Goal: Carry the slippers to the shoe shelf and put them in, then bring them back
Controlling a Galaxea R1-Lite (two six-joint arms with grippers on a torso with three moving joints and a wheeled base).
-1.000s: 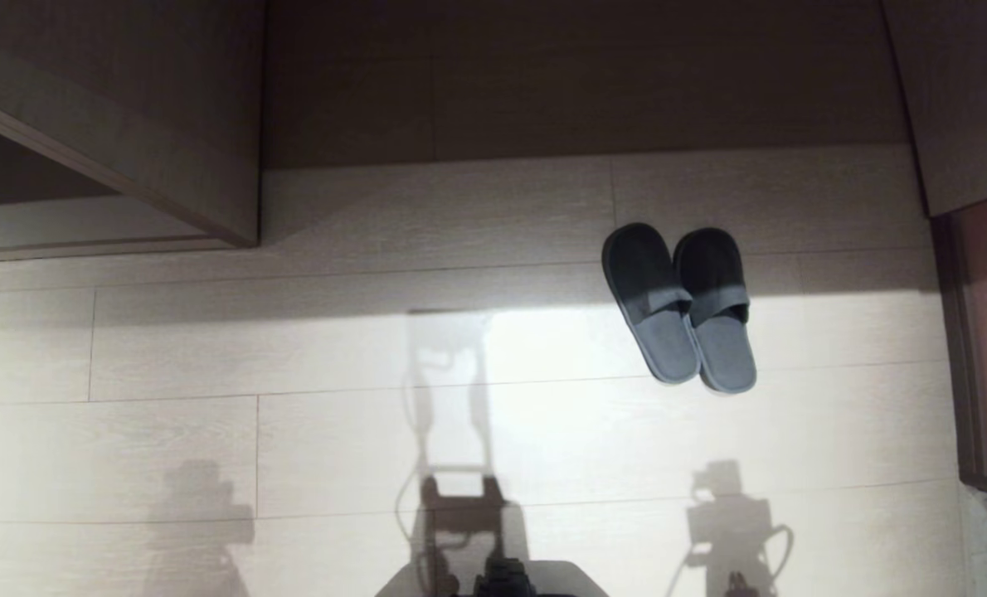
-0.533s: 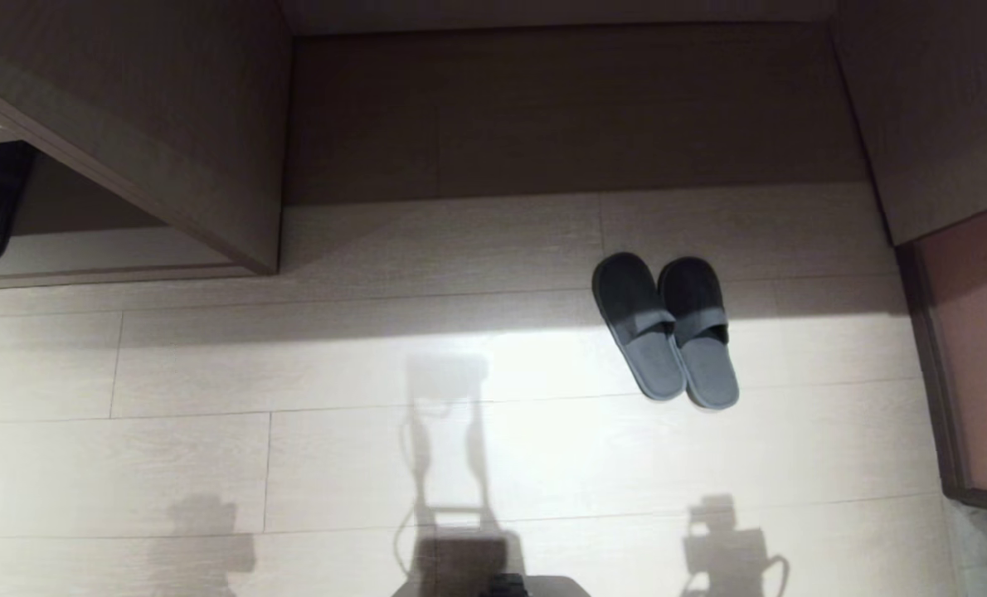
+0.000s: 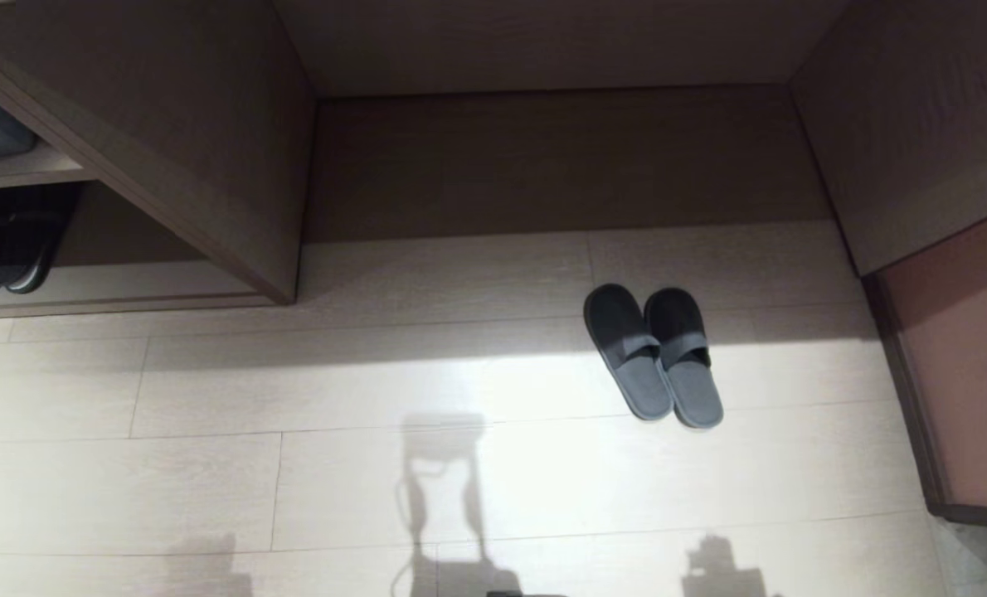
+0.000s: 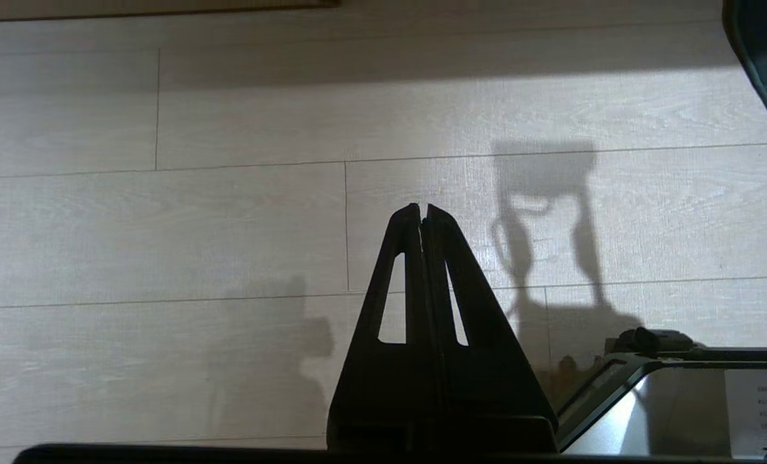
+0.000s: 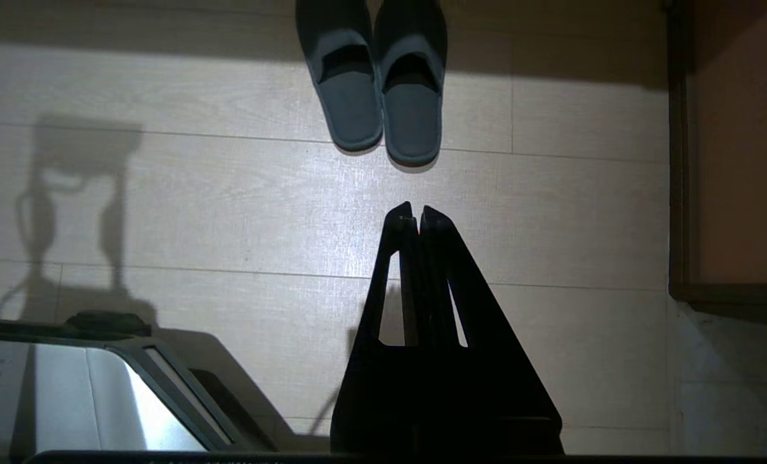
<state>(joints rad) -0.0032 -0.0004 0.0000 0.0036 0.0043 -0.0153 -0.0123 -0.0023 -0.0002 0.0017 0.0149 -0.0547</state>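
Slippers (image 5: 378, 84) on floor (image 5: 229, 206), ahead of right fingers (image 5: 404, 216).

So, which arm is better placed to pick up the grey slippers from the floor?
Probably the right. The slippers lie on the robot's right side, straight ahead of the right gripper. In the left gripper's view, only a slipper edge shows at the corner. Both grippers' fingers are shut.

A: The pale wood-grain plank floor (image 3: 211, 489) has a smooth, slightly glossy finish that throws back the light; the pair of dark grey flat slippers (image 3: 653, 355) looks like soft, matt cloth.

B: Agreed; the low grey-brown wood-grain shoe shelf (image 3: 153, 286) is matt, with a paler smooth base board; the black left gripper (image 4: 422, 212) and black right gripper (image 5: 416, 214) look like matt plastic; the robot's silver base panel (image 5: 87, 399) looks like glossy metal.
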